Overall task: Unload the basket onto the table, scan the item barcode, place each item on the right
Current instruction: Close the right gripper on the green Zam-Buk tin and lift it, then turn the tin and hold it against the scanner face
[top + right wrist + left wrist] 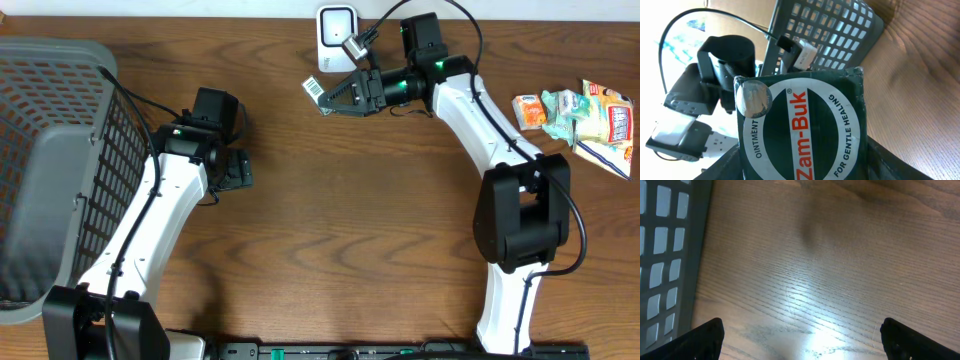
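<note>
Bare table [350,210] between basket [60,90] and scanner [337,35]

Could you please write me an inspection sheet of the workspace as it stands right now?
Surface: brown wooden table, no spills seen.
Job's things: Zam-Buk box held up just below the white scanner in the overhead view, a barcode label showing from above.
Clutter: snack packets at the table's right edge; grey basket at the left.
Hands: left hand open and empty over bare wood beside the basket; right hand shut on the Zam-Buk box.
Cables: black cable looping over the right arm; left arm cable running past the basket.
Surroundings: black rail at the table's near edge; otherwise nothing seen.
</note>
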You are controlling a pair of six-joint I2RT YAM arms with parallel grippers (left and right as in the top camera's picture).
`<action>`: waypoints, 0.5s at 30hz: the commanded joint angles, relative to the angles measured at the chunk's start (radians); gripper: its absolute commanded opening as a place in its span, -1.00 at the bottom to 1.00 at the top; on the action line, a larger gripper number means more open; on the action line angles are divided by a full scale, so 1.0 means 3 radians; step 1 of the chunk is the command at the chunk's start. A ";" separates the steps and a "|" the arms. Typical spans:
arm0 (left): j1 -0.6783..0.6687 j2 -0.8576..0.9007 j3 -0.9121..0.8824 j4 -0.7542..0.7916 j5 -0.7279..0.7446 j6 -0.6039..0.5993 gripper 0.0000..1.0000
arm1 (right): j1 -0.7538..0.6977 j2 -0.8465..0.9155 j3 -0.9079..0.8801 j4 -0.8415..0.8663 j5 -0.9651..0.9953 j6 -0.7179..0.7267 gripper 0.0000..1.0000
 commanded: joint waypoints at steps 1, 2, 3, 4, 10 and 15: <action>0.0017 -0.0043 0.0013 -0.0017 -0.0029 -0.0017 0.96 | -0.0020 -0.0039 0.0000 0.0015 -0.0203 -0.0174 0.11; 0.0017 -0.0043 0.0013 -0.0017 -0.0029 -0.0018 0.96 | -0.0020 -0.0039 0.0000 0.0015 -0.0198 -0.0207 0.11; 0.0017 -0.0043 0.0013 -0.0017 -0.0029 -0.0017 0.95 | -0.0020 -0.0039 0.0000 0.0015 -0.0172 -0.0230 0.11; 0.0017 -0.0043 0.0013 -0.0017 -0.0029 -0.0017 0.95 | -0.0020 -0.0039 0.0000 0.0015 -0.0137 -0.0230 0.11; 0.0017 -0.0043 0.0013 -0.0017 -0.0029 -0.0017 0.96 | -0.0020 -0.0039 0.0000 0.0017 -0.0004 -0.0341 0.10; 0.0017 -0.0043 0.0013 -0.0017 -0.0029 -0.0017 0.95 | -0.0020 -0.0039 0.0000 0.0015 -0.0003 -0.0571 0.10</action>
